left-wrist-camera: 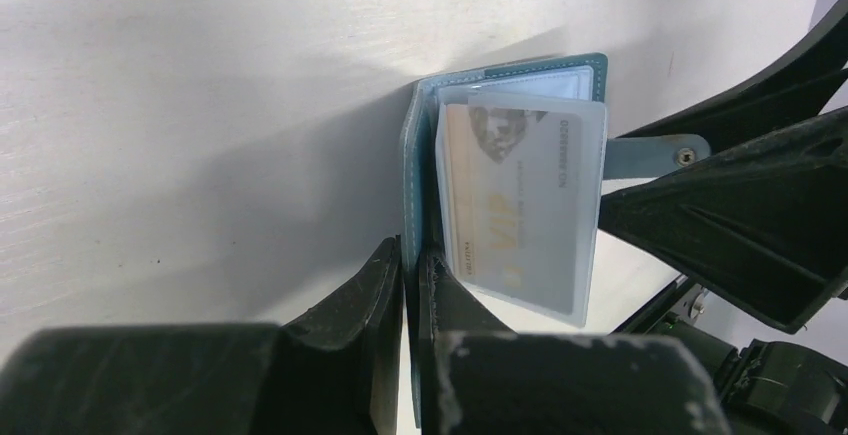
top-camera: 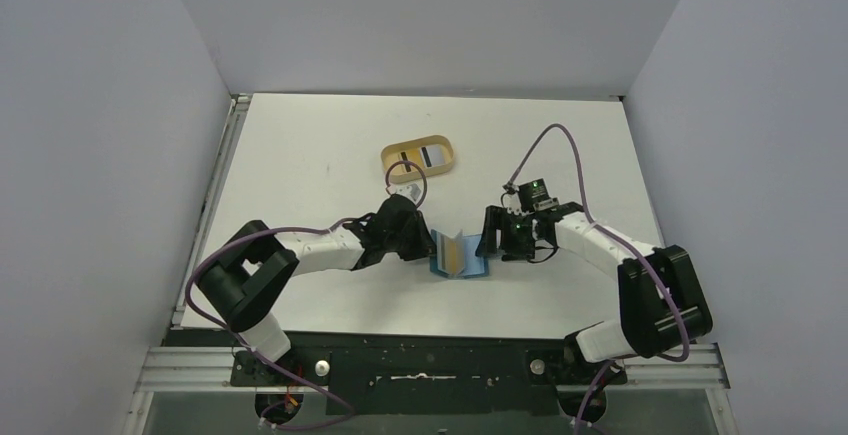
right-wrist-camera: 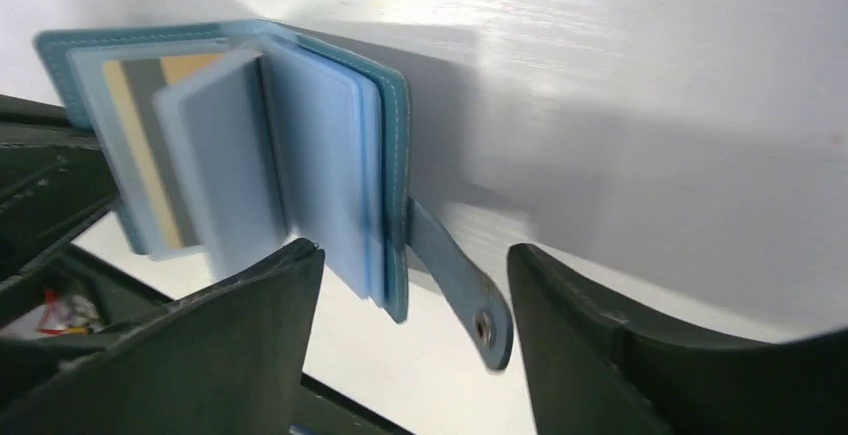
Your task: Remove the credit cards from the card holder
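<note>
left wrist view: wallet held open, two cards already out

your left gripper [left-wrist-camera: 411,267] is pressed together on the teal cover of the card holder [left-wrist-camera: 415,155], at its outer edge, keeping it stood open on the table [left-wrist-camera: 200,105]. one credit card [left-wrist-camera: 520,205] with yellowish print sits inside a clear sleeve, fully seated. your right gripper [right-wrist-camera: 415,260] is spread wide, one finger either side of the snap tab [right-wrist-camera: 470,305], gripping nothing. from above, the holder stands between the two grippers, toward the near side of the table. the tan tray [top-camera: 386,160] behind it holds two cards with dark bands, already out. judgement: opening done, extraction well under way. at least one card is left to pull, likely more in the other sleeves.
</note>
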`<state>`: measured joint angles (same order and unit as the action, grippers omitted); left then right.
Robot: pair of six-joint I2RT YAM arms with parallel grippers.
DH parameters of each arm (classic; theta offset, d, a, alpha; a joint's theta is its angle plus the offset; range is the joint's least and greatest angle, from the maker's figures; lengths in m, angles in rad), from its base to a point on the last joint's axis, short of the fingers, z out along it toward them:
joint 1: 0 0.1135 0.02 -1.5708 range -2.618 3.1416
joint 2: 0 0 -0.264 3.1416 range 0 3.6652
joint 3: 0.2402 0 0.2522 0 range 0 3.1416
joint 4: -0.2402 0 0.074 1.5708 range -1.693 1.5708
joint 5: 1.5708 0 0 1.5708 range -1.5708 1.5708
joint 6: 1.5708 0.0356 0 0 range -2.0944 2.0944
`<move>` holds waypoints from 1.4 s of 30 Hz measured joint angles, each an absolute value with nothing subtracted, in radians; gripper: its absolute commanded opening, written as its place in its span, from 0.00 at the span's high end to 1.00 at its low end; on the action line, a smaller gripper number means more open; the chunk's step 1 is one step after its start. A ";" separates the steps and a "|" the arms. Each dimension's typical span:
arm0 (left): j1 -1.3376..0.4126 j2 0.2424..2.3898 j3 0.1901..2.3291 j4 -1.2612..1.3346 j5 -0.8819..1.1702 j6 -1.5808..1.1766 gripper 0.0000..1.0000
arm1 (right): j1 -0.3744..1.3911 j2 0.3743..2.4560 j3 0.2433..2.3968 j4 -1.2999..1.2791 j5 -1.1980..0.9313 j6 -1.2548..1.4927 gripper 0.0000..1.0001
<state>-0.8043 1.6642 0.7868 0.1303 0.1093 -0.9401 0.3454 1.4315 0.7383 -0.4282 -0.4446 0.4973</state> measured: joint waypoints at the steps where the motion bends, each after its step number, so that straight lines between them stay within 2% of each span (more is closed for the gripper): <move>1: -0.804 1.663 0.787 0.125 0.109 -0.937 1.00 | 0.345 1.430 0.741 -0.440 -0.429 0.486 0.25; 5: -0.804 1.661 0.788 0.113 0.109 -0.931 1.00 | 0.341 1.382 0.771 -0.495 -0.358 0.459 0.25; 9: -0.804 1.661 0.793 0.101 0.109 -0.928 1.00 | 0.343 1.213 0.804 -0.493 -0.320 0.457 0.27; 14: -0.804 1.661 0.805 0.081 0.108 -0.919 1.00 | 0.349 1.047 0.818 -0.382 -0.384 0.479 0.29; 18: -0.804 1.661 0.808 0.077 0.108 -0.918 1.00 | 0.360 1.093 0.797 -0.253 -0.488 0.541 0.30; 22: -0.804 1.661 0.808 0.077 0.104 -0.919 1.00 | 0.364 1.171 0.681 -0.143 -0.543 0.619 0.31; 27: -0.804 1.661 0.808 0.076 0.095 -0.924 1.00 | 0.364 1.224 0.592 -0.102 -0.560 0.667 0.32; 42: -0.806 1.661 0.803 0.078 0.082 -0.932 1.00 | 0.375 1.332 0.517 0.036 -0.577 0.693 0.33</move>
